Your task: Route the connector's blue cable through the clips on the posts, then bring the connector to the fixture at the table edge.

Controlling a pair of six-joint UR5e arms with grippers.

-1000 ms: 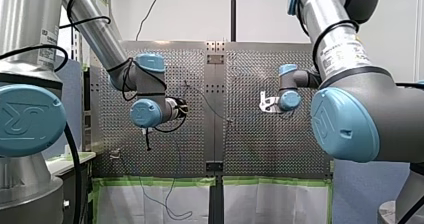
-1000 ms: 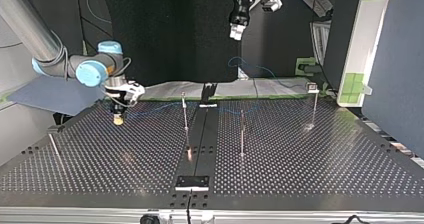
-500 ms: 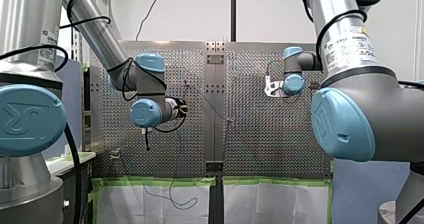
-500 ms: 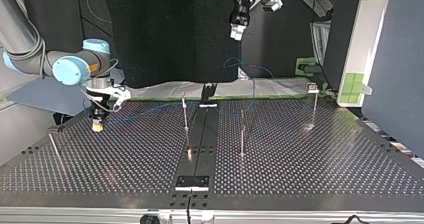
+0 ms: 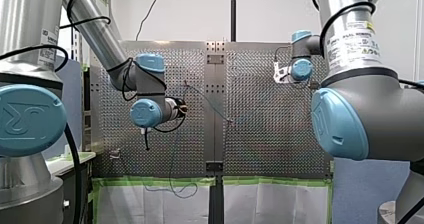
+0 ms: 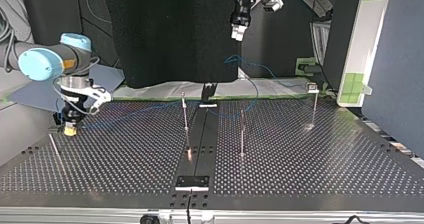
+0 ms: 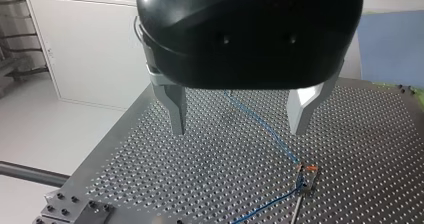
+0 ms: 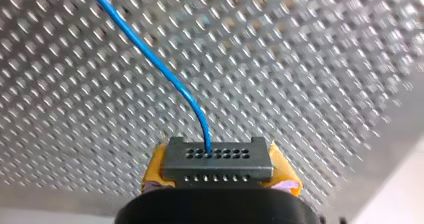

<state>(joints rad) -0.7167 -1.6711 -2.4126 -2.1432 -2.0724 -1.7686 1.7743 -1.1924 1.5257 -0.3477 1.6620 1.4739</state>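
Note:
My right gripper (image 8: 218, 184) is shut on the grey connector (image 8: 217, 159), which sits between its yellow pads (image 8: 156, 170). The blue cable (image 8: 150, 59) leaves the connector's face and runs off over the perforated table. In the top view my right gripper (image 6: 70, 129) hangs low near the table's left edge, and the cable (image 6: 135, 112) trails from it toward the thin posts (image 6: 185, 112) in the middle. My left gripper (image 7: 240, 129) is open and high above the table, holding nothing. Under it the cable passes a clip on a post (image 7: 306, 176).
Two thin posts (image 6: 242, 131) stand around the black centre strip (image 6: 199, 139), another far right (image 6: 314, 104) and one leaning at the left (image 6: 53, 145). A small fixture (image 6: 56, 129) sits at the left edge. Slack cable loops behind the table (image 6: 245, 64).
My right arm has carried the connector toward the top view's left edge, drawing the cable after it; the slack loop over the front view's near edge has shrunk. My left arm has stayed still.

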